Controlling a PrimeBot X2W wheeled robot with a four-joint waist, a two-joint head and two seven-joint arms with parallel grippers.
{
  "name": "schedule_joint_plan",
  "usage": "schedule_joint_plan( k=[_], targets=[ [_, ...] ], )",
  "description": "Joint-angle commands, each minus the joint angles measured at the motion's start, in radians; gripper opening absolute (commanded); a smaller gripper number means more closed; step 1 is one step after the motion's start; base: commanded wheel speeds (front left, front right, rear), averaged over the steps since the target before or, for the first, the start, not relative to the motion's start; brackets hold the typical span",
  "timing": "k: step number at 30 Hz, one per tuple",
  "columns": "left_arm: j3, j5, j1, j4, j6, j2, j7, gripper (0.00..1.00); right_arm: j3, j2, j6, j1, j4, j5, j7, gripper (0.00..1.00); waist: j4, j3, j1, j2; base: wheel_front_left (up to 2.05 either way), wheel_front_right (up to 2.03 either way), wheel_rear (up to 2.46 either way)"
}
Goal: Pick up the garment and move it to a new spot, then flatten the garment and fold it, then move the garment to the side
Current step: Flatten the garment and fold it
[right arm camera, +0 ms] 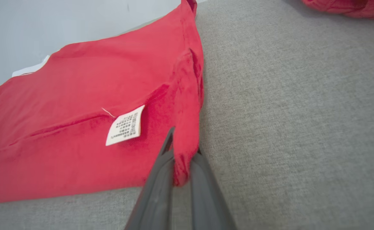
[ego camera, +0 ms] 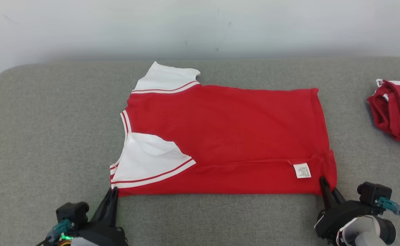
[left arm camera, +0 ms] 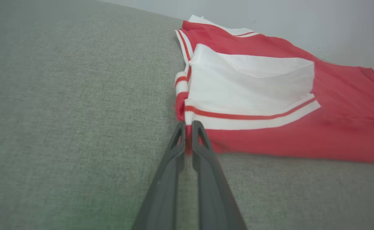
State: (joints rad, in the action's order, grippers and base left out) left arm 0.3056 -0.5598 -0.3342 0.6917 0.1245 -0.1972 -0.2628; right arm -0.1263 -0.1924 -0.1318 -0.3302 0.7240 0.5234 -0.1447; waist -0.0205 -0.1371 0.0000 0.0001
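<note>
Looks like the fold step to me. The red garment (ego camera: 227,130) lies flat in the middle of the grey counter (ego camera: 50,136). The left gripper (ego camera: 113,194) has its fingers pinched on the near-left corner, and the right gripper (ego camera: 324,182) is clamped on the near-right corner. Next move, I reckon: open both grippers and let go of the corners.

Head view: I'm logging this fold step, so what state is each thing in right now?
red garment: lying flat, near edge folded over
near sleeve: folded in onto the body
far sleeve: spread outward
care label: exposed, face up
left gripper: shut on the garment's near collar-side corner
right gripper: shut on the garment's near hem corner
second red garment: crumpled, at the right edge
</note>
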Motion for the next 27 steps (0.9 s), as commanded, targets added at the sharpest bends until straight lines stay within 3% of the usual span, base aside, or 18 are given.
schedule_joint_plan(
  k=[1, 11, 20, 21, 22, 27],
  targets=[
    [-0.015, 0.003, 0.038, -0.025, 0.006, 0.003, -0.002, 0.0, -0.009, -0.004, 0.003, 0.027, -0.012, 0.019, -0.013, 0.0, -0.006, 0.033, 0.0, -0.0001, 0.0, 0.0, 0.0],
    [-0.067, 0.038, 0.258, -0.206, -0.008, 0.021, -0.003, 0.0, -0.012, -0.044, 0.003, 0.191, -0.133, 0.064, 0.003, 0.0, -0.036, 0.117, 0.0, -0.0001, 0.0, 0.0, 0.0],
    [-0.046, 0.049, 0.397, -0.254, -0.021, 0.036, -0.001, 0.0, 0.078, -0.039, 0.003, 0.404, -0.284, 0.027, 0.088, 0.0, -0.07, 0.164, 0.0, -0.0001, 0.0, 0.0, 0.0],
    [-0.043, 0.061, 0.396, -0.25, -0.023, 0.032, -0.001, 0.4, 0.084, -0.034, 0.003, 0.413, -0.297, 0.017, 0.094, 0.44, -0.068, 0.165, 0.0, -0.0001, 0.0, 0.0, 0.0],
    [-0.041, 0.06, 0.395, -0.248, -0.028, 0.032, -0.001, 1.0, 0.09, -0.028, 0.003, 0.42, -0.307, 0.006, 0.1, 1.0, -0.066, 0.166, 0.0, -0.0001, 0.0, 0.0, 0.0],
    [-0.066, 0.063, 0.38, -0.248, -0.033, 0.04, -0.002, 1.0, 0.105, -0.001, 0.003, 0.414, -0.348, -0.056, 0.096, 1.0, -0.051, 0.168, 0.0, -0.0001, 0.0, 0.0, 0.0]
  ],
)
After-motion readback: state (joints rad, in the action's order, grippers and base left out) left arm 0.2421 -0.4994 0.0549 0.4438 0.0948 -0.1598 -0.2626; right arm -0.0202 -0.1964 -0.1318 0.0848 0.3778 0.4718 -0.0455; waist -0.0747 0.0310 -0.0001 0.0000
